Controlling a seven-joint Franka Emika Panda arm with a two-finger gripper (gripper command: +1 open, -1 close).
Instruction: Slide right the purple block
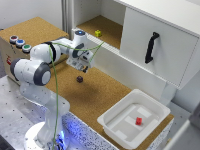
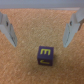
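In the exterior view, the arm is seen at the left, its gripper (image 1: 84, 66) held over the cork tabletop (image 1: 107, 92). The purple block (image 1: 79, 79) rests on the cork just below and in front of the gripper, apart from it.

The block is judged to be light and rigid, a tiny hard cube with flat faces, likely to slide easily on the cork but also to tip or spin if pushed off-centre. For a slide, contact is best made low on a flat side face, or the cube can be pinched across two opposite faces.

In the wrist view, the jaws are shown spread wide apart and holding nothing. The purple block (image 2: 46, 55) lies between their lines but forward of the fingertips (image 2: 10, 33), touching neither; a yellow mark shows on its upper face.
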